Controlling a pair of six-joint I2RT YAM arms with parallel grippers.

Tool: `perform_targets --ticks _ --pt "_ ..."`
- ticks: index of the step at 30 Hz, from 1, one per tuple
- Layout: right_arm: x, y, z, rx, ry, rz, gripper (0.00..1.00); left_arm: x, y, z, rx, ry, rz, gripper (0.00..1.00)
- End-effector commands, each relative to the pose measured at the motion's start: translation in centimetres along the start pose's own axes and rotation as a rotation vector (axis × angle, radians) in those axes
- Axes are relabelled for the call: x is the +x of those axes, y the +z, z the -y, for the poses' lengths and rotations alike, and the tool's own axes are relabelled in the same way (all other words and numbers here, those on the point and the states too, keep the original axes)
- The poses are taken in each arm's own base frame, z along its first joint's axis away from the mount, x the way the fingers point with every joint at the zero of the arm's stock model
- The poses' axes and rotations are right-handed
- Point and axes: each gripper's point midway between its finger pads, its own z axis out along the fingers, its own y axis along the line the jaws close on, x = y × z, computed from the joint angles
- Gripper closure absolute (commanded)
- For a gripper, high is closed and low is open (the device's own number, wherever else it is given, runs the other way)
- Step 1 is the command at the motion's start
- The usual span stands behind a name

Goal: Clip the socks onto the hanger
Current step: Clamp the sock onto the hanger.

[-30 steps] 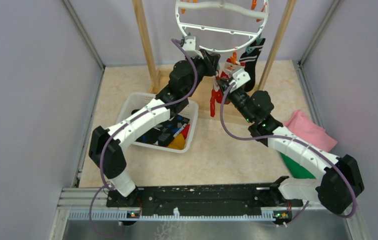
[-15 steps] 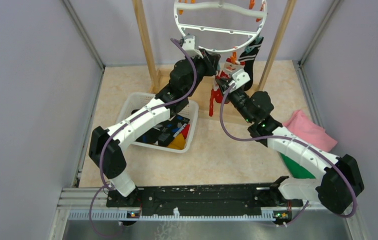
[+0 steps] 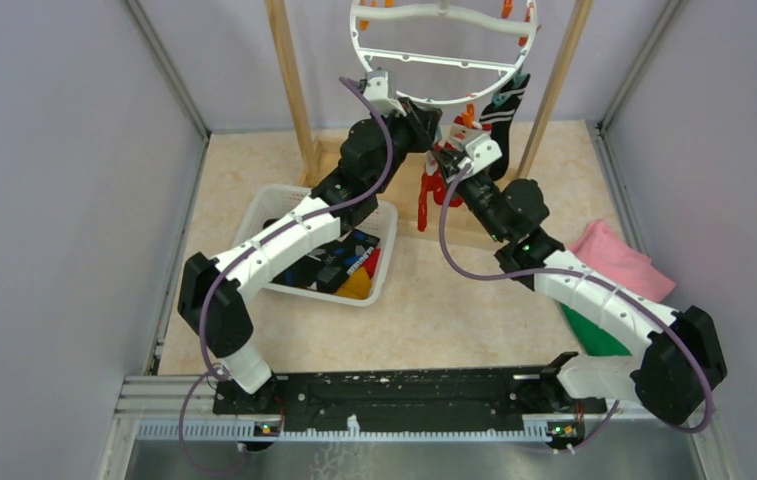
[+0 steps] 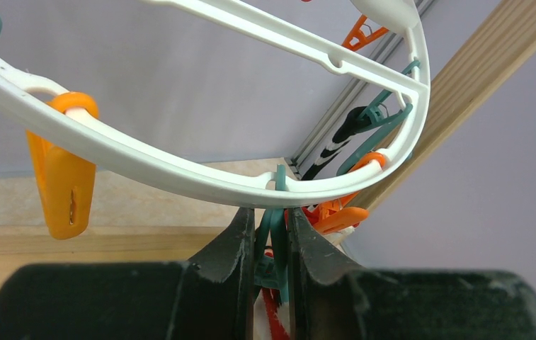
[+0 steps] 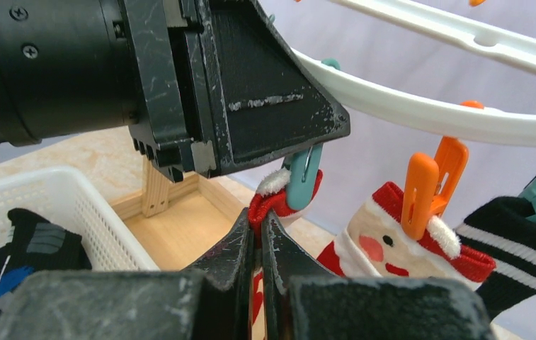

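Top view: the left pincer reaches under the white round plastic drying hanger. Just beside it, the right pincer holds up a red and white fabric sock with red cuff.

Left wrist: jaws pinch a teal plastic peg hung from the ring.

Right wrist: jaws pressed together on the cuff, just under that peg's mouth. Releasing the peg before the cuff enters would likely miss it. The sock's long axis runs vertical, cuff up.
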Motion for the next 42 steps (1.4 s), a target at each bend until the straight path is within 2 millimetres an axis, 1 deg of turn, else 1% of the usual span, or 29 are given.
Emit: perform_targets --ticks 1,4,11,18,25,30,36,38,42 --pt "-4.7 0.9 0.8 0.027 -0.007 0.125 1.0 -2.3 -0.3 0.2 -0.031 -0.044 0.047 1.0" --pt "-4.9 1.0 0.8 0.028 -0.014 0.131 1.0 -2.3 -0.4 0.2 -0.029 -0.047 0.046 1.0" --pt "-4.6 1.0 1.6 0.06 -0.07 0.114 1.0 -2.1 -0.5 0.0 -0.034 -0.047 0.041 1.0" --pt "-5.8 0.8 2.0 0.066 -0.167 0.158 1.0 -2.0 -0.6 -0.1 -0.039 -0.051 0.035 1.0" --pt "-6.7 0.7 2.0 0.064 -0.196 0.194 1.0 -1.7 -0.5 0.0 -0.033 -0.057 0.027 1.0" --pt "-5.5 0.7 2.0 0.065 -0.179 0.151 1.0 -1.8 -0.5 0.1 -0.035 -0.061 0.029 1.0" --pt "-4.5 0.4 1.5 0.044 -0.157 0.115 1.0 -2.1 -0.7 0.1 -0.035 -0.068 0.032 0.8" --pt "-4.2 0.3 1.5 0.041 -0.154 0.104 1.0 -2.2 -0.8 0.1 -0.036 -0.071 0.035 0.7" --pt "-3.6 0.0 1.3 0.032 -0.148 0.085 1.0 -2.3 -0.9 0.1 -0.035 -0.073 0.039 0.58"
